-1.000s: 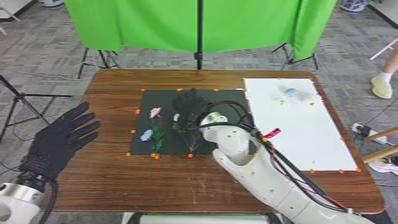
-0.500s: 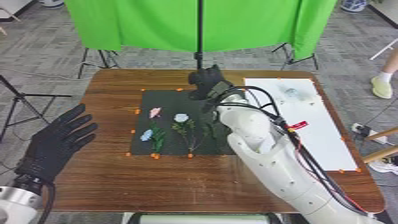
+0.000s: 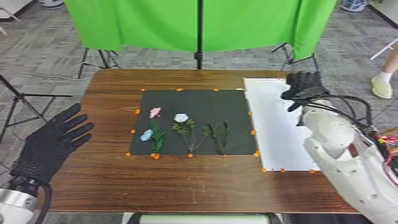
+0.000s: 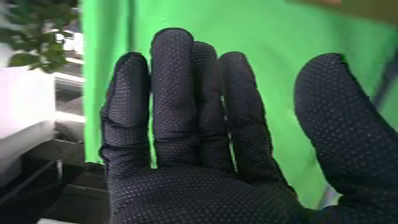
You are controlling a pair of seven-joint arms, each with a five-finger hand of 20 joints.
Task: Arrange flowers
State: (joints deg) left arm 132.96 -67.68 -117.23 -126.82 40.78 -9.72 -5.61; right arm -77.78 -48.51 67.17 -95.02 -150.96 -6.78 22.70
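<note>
Fingers straight and thumb spread well apart, the black-gloved right hand (image 3: 305,89) is wide open at the far part of a white rectangular sheet (image 3: 282,140) (whether it touches the sheet cannot be told). To its left, on a dark rectangular mat (image 3: 197,98), lie a pink flower (image 3: 155,112), a pale blue flower (image 3: 147,134) nearer the robot, a bluish-white bloom (image 3: 181,118) on a leafy stem, and dark green sprigs (image 3: 218,137) beside that stem. Farther left, the black-gloved left hand (image 3: 40,150) is open too, beside the brown wooden table (image 3: 195,190).
</note>
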